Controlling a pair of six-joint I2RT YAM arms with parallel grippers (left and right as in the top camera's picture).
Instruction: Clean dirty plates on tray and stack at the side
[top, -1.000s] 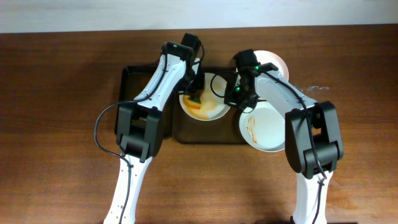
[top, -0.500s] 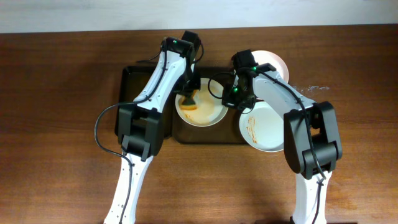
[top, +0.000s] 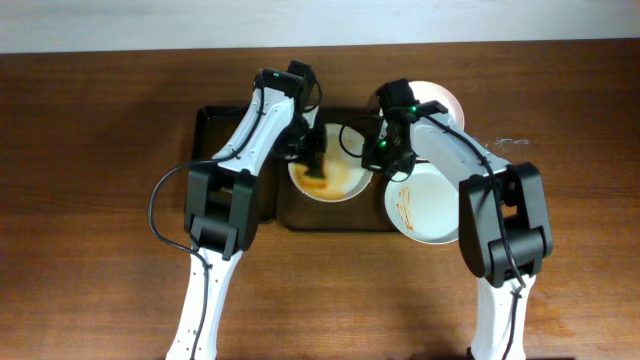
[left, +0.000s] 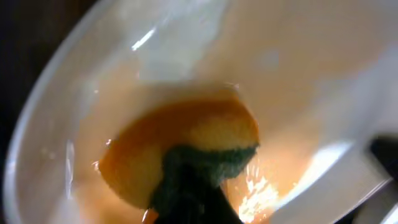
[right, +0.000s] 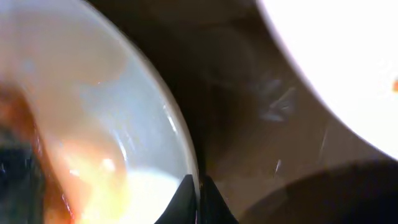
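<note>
A white plate (top: 345, 172) smeared with orange sauce sits tilted on the dark brown tray (top: 215, 140). My left gripper (top: 313, 160) is shut on a yellow and green sponge (left: 214, 146) that presses into the sauce on the plate (left: 280, 56). My right gripper (top: 375, 155) is shut on that plate's right rim (right: 180, 149), its fingertips (right: 198, 198) pinching the edge. A second plate (top: 428, 205) with thin red streaks lies at the tray's right end. A third, plain white plate (top: 447, 100) lies behind my right arm.
The brown wooden table (top: 90, 200) stretches to either side of the tray. A pale wall edge (top: 150, 25) runs along the back. The tray floor (right: 242, 106) and another plate's edge (right: 336, 56) show in the right wrist view.
My left gripper has swept the sponge across the plate, left and then back toward its middle. The plate has shifted slightly with it. My right gripper has kept hold of the rim.
</note>
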